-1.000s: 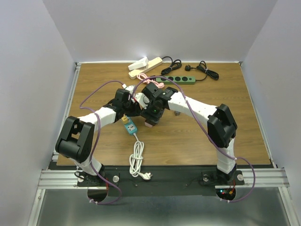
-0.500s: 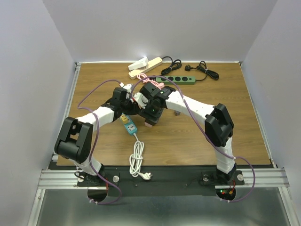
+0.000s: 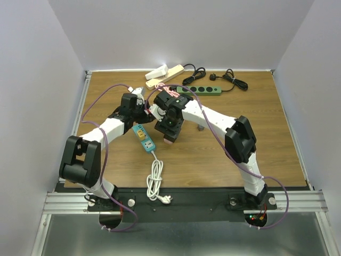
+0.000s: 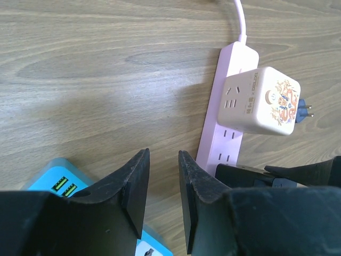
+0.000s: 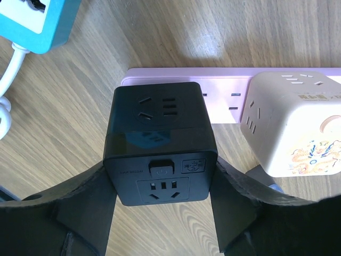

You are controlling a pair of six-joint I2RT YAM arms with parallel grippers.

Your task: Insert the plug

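My right gripper (image 5: 160, 178) is shut on a black cube plug adapter (image 5: 160, 138) and holds it just over the near end of a pink power strip (image 5: 226, 88) lying on the wood table. A cream cube adapter (image 5: 290, 125) sits plugged into the strip, beside a small plug with its prongs showing. My left gripper (image 4: 164, 160) is empty, its jaws a narrow gap apart, hovering left of the pink strip (image 4: 229, 112). In the top view the left gripper (image 3: 143, 109) sits just left of the right gripper (image 3: 169, 127).
A blue power strip (image 3: 144, 137) with a coiled white cord (image 3: 155, 178) lies in front of the grippers. A green power strip (image 3: 202, 90), cream strips (image 3: 164, 74) and black cords (image 3: 229, 80) lie along the back of the table.
My left arm has swung left and back, away from the right gripper. The right gripper with the black cube has shifted slightly left.
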